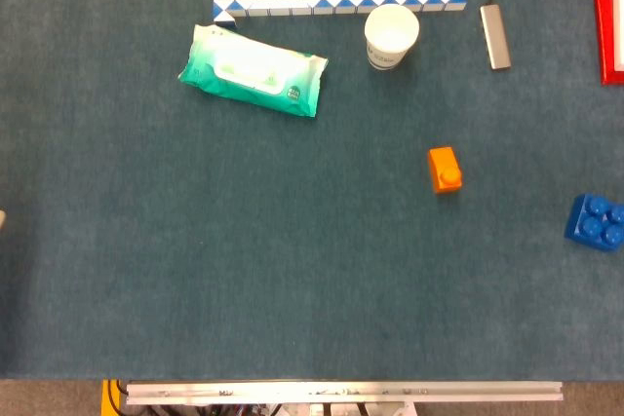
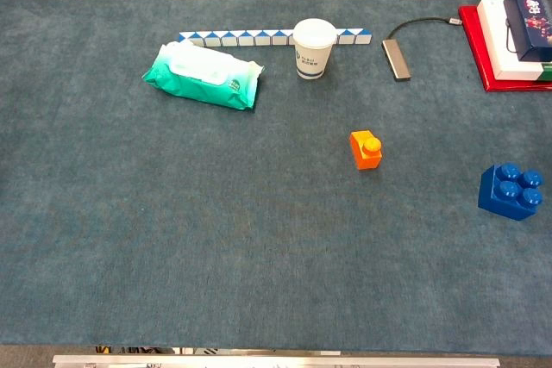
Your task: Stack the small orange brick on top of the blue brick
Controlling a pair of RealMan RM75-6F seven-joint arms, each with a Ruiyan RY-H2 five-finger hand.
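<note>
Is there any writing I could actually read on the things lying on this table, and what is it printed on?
None of it reads clearly.
Paper cup: a small dark print on its side, too small to read.
Wet wipes pack: a label and a round mark, blurred.
Dark blue box on the red and white stack: pale lettering, too blurred to read.
Orange brick and blue brick: no text visible.

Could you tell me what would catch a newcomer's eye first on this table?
Most likely the orange brick, standing alone right of the middle of the dark blue cloth, with the blue brick well apart from it near the right edge. Next, the green pack of wipes at the back left, and the white paper cup standing in front of a blue-and-white strip.
</note>
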